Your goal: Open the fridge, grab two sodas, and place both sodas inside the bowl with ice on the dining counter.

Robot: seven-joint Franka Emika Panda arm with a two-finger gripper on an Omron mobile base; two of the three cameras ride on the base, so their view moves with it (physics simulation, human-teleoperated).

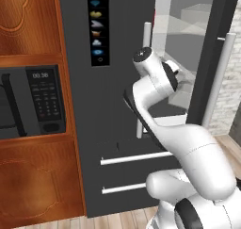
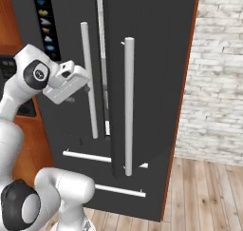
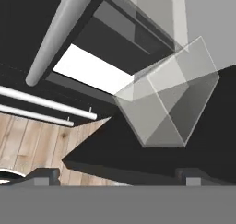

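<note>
The fridge (image 1: 117, 105) is tall and dark grey, with a black icon panel (image 1: 97, 25) on its left door. Its right door (image 2: 152, 82) stands swung out, its pale bar handle (image 2: 128, 106) facing me. In the gap the white inside (image 1: 188, 30) shows clear shelves. My gripper (image 2: 76, 90) hovers by the left door's handle (image 2: 88, 82), in front of the gap. In the hand view my gripper (image 3: 120, 176) is open, its fingertips (image 3: 44, 176) far apart with nothing between them. Ahead are a clear door bin (image 3: 170, 103) and a bar handle (image 3: 60, 34). The sodas, bowl and dining counter are out of view.
A black built-in microwave (image 1: 33, 101) sits in red-brown wood cabinets (image 1: 33, 176) left of the fridge. Two drawer handles (image 1: 136, 158) cross the fridge's lower part. A pale brick wall (image 2: 218, 82) and wood floor (image 2: 209, 192) lie to the right.
</note>
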